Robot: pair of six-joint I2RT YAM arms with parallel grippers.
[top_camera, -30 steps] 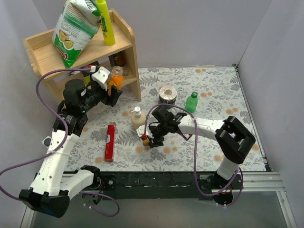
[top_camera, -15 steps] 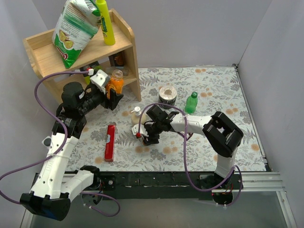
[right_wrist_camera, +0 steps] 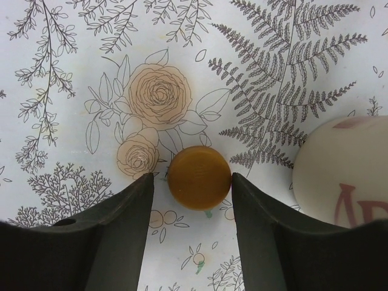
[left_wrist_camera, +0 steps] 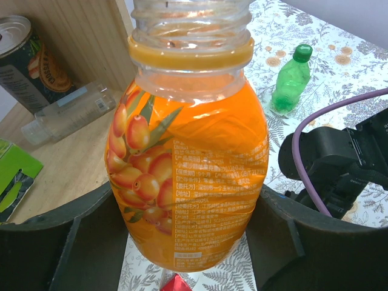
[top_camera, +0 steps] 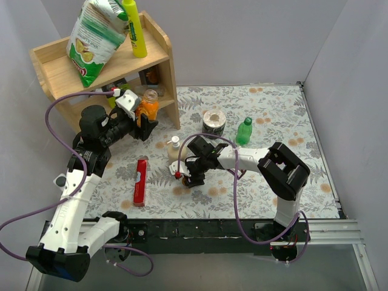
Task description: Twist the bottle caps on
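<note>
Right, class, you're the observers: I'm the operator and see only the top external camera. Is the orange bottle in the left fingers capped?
Observer: No. The orange bottle shows a bare threaded neck.
Operator: Where is its cap?
Observer: The orange-brown cap lies flat on the table between the right fingers.
Operator: Is it gripped?
Observer: Not fully: one finger touches its edge, a gap shows at the other.
</note>
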